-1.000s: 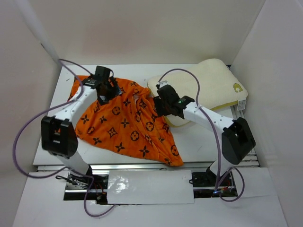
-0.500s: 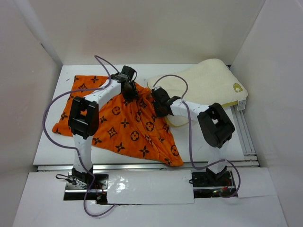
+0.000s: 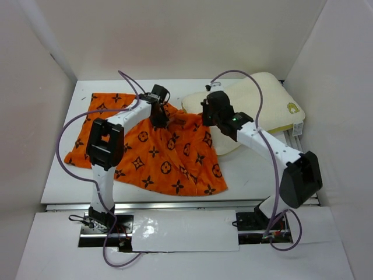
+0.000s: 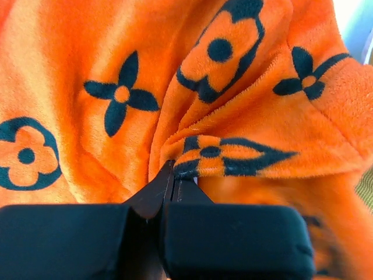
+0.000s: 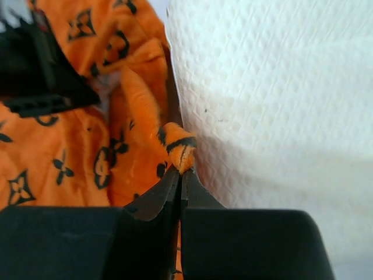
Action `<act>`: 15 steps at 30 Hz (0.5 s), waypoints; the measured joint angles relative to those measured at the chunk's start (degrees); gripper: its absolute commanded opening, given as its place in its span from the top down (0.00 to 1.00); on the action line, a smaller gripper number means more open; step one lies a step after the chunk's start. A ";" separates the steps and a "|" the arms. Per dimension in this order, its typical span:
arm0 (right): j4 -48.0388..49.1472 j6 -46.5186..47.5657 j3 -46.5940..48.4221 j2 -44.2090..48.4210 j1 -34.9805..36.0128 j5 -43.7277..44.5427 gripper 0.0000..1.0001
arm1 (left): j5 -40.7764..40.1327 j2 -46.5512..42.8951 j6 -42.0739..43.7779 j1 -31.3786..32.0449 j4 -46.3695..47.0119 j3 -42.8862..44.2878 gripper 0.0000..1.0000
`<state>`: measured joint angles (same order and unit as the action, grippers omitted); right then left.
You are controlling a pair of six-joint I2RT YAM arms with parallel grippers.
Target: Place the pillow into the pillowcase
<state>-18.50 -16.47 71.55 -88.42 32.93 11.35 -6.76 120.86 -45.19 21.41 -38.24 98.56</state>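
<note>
Orange pillowcase [image 3: 169, 166] — left gripper [image 4: 173, 172] pinches it; right gripper [image 5: 181, 173] too; pillow [image 3: 262, 99] alongside.

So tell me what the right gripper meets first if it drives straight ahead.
The pillowcase fold pinched in the right gripper, then probably the pillow just behind it; depth is unclear.

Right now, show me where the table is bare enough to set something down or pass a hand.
Bare table: near right, between the pillowcase and the right arm; the near left corner beside the pillowcase; a thin strip along the back wall. Crowded: the middle, where left claw and right claw pinch the pillowcase beside the pillow.
</note>
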 measured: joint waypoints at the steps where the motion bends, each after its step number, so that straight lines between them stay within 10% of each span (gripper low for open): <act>1: 0.17 0.02 0.00 1.38 -0.24 -0.02 1.00 | -0.11 -0.02 -0.02 0.20 0.07 -0.13 1.00; 15: -5.70 5.25 0.02 2.03 -5.64 -2.08 0.17 | -4.11 -3.28 -0.09 2.43 0.74 -2.49 1.00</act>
<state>-24.21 -11.22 71.57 -86.39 27.29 9.28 -10.87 117.58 -45.28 23.83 -37.50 96.07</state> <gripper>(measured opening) 0.761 0.034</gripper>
